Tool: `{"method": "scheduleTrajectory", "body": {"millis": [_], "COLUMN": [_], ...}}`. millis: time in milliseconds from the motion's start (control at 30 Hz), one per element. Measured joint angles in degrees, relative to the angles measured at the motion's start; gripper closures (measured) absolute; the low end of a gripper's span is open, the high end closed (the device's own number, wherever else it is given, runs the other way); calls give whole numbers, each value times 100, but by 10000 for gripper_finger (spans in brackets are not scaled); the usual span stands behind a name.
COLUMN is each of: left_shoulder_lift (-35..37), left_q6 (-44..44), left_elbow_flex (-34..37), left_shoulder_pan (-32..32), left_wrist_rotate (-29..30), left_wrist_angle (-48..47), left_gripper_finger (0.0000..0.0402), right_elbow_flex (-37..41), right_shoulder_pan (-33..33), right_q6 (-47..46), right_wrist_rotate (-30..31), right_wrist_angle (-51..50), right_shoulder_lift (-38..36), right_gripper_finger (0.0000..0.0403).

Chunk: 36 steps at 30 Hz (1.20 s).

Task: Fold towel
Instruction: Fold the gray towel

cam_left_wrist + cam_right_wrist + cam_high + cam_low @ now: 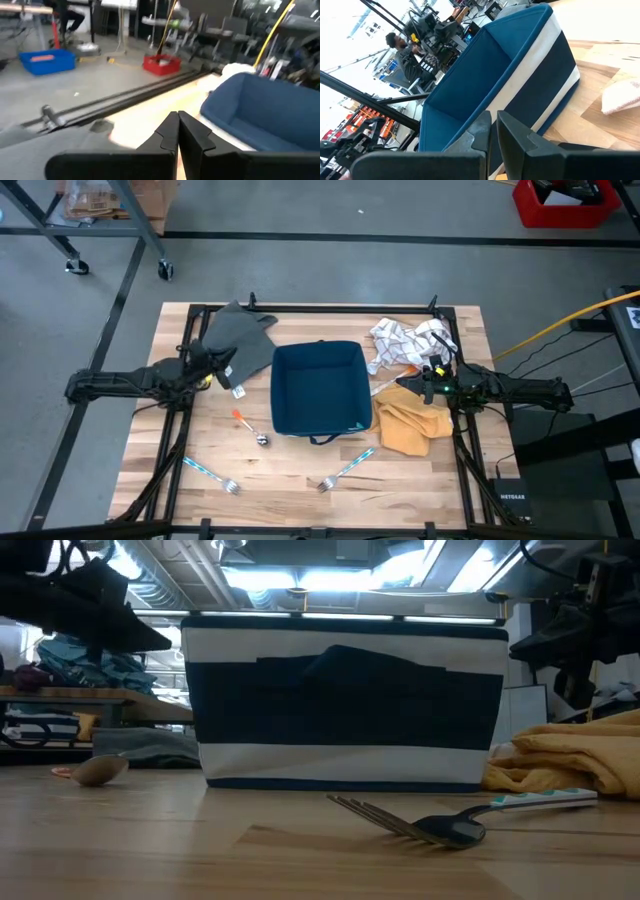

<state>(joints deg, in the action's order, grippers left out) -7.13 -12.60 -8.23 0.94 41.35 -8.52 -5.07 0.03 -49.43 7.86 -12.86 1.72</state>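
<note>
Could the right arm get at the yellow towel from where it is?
Probably yes. The right gripper hangs shut right beside the yellow towel, which lies open on the table with nothing on top; the blue bin stands off to one side.

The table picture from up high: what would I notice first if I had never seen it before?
Probably the big blue fabric bin, sitting right in the middle of the wooden table. Next, the cloths: a grey towel at the back left, a yellow towel to the bin's right, and a white patterned cloth behind that one. Two forks and a spoon lie scattered toward the front.
</note>
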Motion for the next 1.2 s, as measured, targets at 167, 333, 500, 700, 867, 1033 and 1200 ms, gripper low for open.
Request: {"method": "scheduleTrajectory", "body": {"millis": [167, 333, 500, 700, 867, 1033, 1200], "left_shoulder_lift": [-450, -964, -1516, -2445, -3315, -3916, -4254], "left_q6": [-51, -218, -916, -1512, -2481, -2942, -2897], "left_elbow_flex": [-916, -1882, -2141, -2141, -2139, -2164, -2517], "left_shoulder_pan": [221, 396, 486, 486, 486, 546, 1094], "left_wrist_rotate": [0, -26, -267, -1107, -1953, -2054, -2064], "left_wrist_angle": [-988, -2606, -3108, -3470, -4151, -4574, -5057], "left_gripper_finger": [402, 402, 402, 402, 402, 402, 402], "right_elbow_flex": [3, 11, 25, 25, 23, 21, 18], "right_shoulder_pan": [-2, -2, -2, -2, -2, -2, -2], "right_q6": [0, 0, 0, 0, 0, 0, 0], "right_wrist_rotate": [2, 2, 5, 33, 50, 52, 52], "right_wrist_angle": [35, 107, 222, 230, 234, 235, 235], "right_shoulder_lift": [0, 0, 0, 1, 0, 2, 0], "right_gripper_finger": [368, 368, 368, 368, 368, 368, 368]}}
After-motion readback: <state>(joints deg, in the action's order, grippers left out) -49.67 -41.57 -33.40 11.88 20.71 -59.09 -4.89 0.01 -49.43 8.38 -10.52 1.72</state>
